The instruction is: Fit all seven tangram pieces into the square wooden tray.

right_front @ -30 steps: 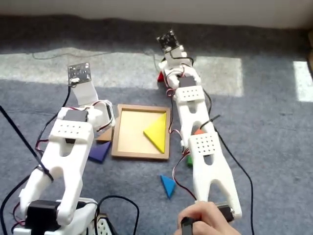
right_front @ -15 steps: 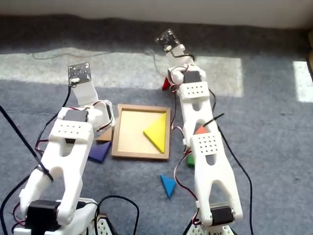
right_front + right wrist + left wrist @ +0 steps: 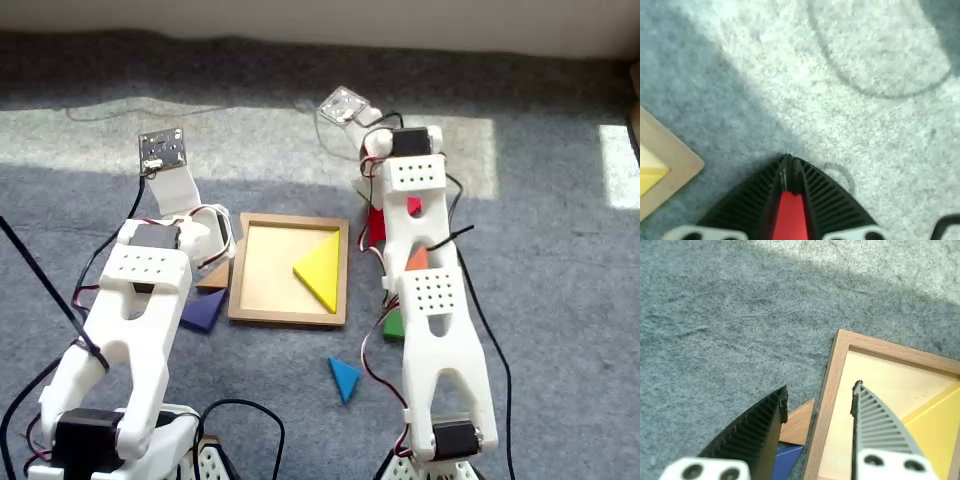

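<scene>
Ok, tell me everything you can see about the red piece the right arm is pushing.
The red piece is a flat, smooth-looking, bright red tangram piece; its full outline is hidden. It lies flat under the black ribbed fingers of the right hand, apparently pushed over the grey carpet. In the high view it lies just outside the right edge of the wooden tray, not visibly touching anything else.

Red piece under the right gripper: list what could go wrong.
The shut right gripper pushes the red piece over the carpet; it may twist or slip.
The yellow triangle lies in the tray on that arm's side; the piece might land on it.
The left gripper hangs over the tray's rim; arms could collide.
</scene>
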